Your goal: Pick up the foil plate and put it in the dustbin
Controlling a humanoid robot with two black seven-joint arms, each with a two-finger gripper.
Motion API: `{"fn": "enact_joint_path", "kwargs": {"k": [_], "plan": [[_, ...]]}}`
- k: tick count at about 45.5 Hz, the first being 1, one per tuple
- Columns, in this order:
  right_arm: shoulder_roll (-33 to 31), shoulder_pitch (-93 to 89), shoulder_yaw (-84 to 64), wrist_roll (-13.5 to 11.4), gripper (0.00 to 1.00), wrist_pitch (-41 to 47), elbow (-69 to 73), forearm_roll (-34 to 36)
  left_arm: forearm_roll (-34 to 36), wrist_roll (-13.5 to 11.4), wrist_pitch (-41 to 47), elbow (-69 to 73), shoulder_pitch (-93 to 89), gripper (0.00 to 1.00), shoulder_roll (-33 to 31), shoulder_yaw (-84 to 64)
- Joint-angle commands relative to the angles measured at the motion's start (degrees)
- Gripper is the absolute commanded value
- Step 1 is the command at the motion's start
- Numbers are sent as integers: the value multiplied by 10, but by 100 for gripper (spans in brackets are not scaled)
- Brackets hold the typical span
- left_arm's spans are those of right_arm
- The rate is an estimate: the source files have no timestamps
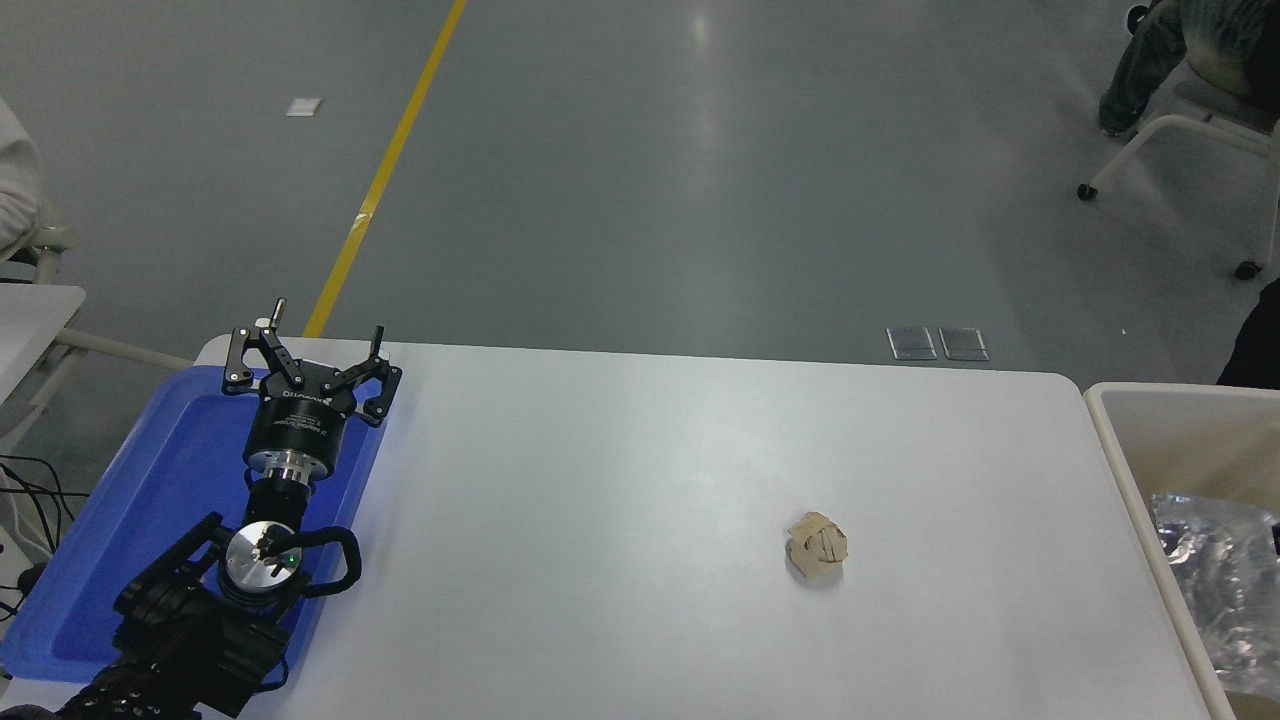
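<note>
The foil plate (1220, 585), shiny and crinkled, lies inside the beige dustbin (1125, 470) at the right edge of the picture, partly cut off by the frame. My right gripper and arm are out of view. My left gripper (305, 335) is open and empty, parked above the blue tray at the table's far left.
A flat blue tray (130, 530) sits under the left arm at the table's left end. A small crumpled tan paper ball (817, 545) lies on the white table (620, 500) right of centre. A person's legs and a wheeled chair (1185, 120) are at the far right.
</note>
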Motion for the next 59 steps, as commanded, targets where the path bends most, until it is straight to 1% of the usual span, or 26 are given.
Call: {"fn": "enact_joint_path", "kwargs": {"k": [1,10,14,20,23,34,38,42,45,59], "plan": [[2,14,3,2,100,4,5,35,0,1,0,0,0,100,0,1],[-3,68,-4,4,100,8,43,32,0,1,0,0,0,100,0,1],[-20,100,-4,2,100,9,84,27,0,1,0,0,0,100,0,1],[-43,154,-11,-5,100,9,168,22,0,1,0,0,0,100,0,1],[-56,182,-36,-9,100,10,205,15,0,1,0,0,0,100,0,1],[-100,306,-126,-13,100,10,382,13,1,1,-1,0,0,100,0,1],[-111,354,-150,-27,100,10,445,12,1,1,-1,0,0,100,0,1],[-113,400,-173,-40,100,12,505,12,0,1,-1,0,0,100,0,1],[-111,430,-193,-44,100,13,540,13,1,1,-1,0,0,100,0,1],[-95,573,-262,-45,100,51,655,22,1,2,-1,0,0,100,0,1]]}}
